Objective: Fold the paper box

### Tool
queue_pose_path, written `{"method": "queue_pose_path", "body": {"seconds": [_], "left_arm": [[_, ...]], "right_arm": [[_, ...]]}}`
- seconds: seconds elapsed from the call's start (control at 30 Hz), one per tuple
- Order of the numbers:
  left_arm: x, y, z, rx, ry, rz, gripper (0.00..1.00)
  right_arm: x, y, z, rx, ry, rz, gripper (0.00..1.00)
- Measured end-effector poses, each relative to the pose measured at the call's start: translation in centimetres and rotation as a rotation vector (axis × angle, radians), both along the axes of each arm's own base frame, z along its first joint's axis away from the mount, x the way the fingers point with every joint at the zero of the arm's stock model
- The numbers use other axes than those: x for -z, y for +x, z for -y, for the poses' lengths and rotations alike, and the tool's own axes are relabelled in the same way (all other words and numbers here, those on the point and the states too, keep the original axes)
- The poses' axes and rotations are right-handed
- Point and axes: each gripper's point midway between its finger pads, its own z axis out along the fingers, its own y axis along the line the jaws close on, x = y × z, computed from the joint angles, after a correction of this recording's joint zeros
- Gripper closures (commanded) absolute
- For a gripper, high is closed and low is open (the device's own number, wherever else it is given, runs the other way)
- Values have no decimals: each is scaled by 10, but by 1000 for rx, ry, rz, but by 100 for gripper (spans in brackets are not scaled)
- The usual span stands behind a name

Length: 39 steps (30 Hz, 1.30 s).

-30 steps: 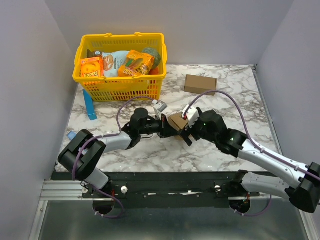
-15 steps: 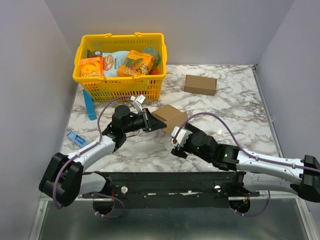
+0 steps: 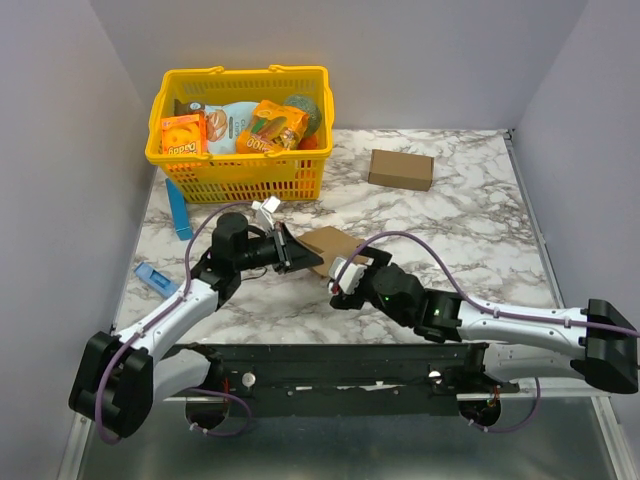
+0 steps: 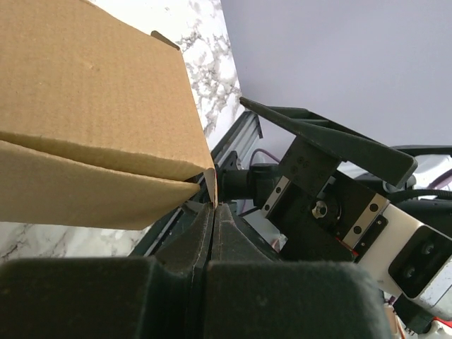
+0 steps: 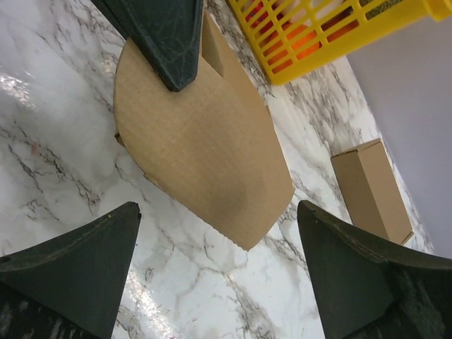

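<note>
The paper box [image 3: 332, 244] is plain brown cardboard, part folded, held well above the marble in mid-table. My left gripper [image 3: 289, 250] is shut on a thin edge flap at its left side. The left wrist view shows the box [image 4: 92, 113] upper left, its flap pinched between the closed pads of the gripper [image 4: 213, 206]. My right gripper [image 3: 343, 276] stands open just near of the box, holding nothing. In the right wrist view the box [image 5: 205, 141] lies beyond the wide-apart fingers of that gripper [image 5: 219, 212], with a left finger [image 5: 166, 35] over its top.
A yellow basket [image 3: 240, 140] of snack packs stands at the back left. A longer brown carton [image 3: 400, 168] lies at the back right. A blue upright item [image 3: 179, 210] and a small blue item [image 3: 155, 277] sit along the left side, near the wall.
My left gripper has carried the box left and slightly nearer. The right gripper has come off the box and drawn back toward the near edge, staying open.
</note>
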Motion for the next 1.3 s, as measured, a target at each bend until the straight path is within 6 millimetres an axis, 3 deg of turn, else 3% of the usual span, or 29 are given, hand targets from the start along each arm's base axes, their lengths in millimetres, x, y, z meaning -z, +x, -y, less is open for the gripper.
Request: {"method": "queue_pose_path", "body": {"seconds": [0.23, 0.53, 1.3], "left_arm": [[-3, -9, -2, 18, -5, -35, 100], [-18, -15, -2, 43, -22, -44, 100], [-23, -31, -4, 107, -3, -59, 100]], "right_arm": [[1, -9, -16, -107, -2, 13, 0], [22, -14, -29, -181, -65, -4, 0], [3, -4, -37, -186, -25, 111, 0]]}}
